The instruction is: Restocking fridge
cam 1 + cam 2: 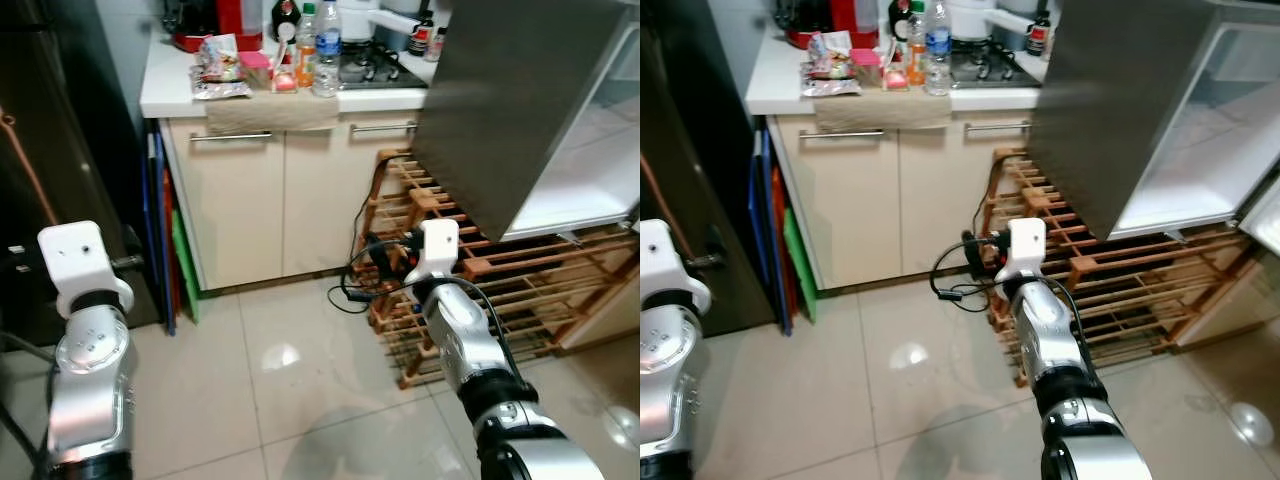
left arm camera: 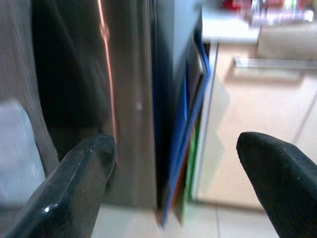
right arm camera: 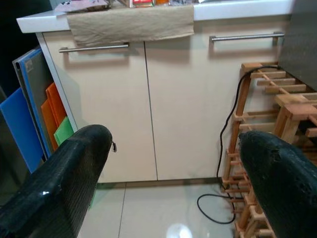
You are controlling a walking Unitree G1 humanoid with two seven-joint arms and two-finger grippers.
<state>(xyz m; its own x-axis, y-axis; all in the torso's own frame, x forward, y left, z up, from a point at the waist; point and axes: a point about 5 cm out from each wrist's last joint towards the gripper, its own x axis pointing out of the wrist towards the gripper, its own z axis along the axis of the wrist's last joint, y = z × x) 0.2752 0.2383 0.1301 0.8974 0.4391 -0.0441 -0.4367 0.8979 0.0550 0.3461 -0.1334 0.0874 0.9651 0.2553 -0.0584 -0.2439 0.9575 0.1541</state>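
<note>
Before the cabinet (image 1: 270, 200) – left gripper (image 2: 173, 163) wide, empty | right gripper (image 3: 173, 163) wide, empty – fridge door (image 1: 510, 100) open

Glossy pale floor tiles (image 1: 300, 400), slatted bare-wood rack (image 1: 500, 290), brushed grey metal fridge side (image 1: 500, 110), matt cream cabinet doors (image 1: 270, 200).

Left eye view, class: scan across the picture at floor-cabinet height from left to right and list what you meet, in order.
Left arm → blue, red and green boards leaning beside the cabinet → beige cabinet doors → black cable → wooden rack.
</note>
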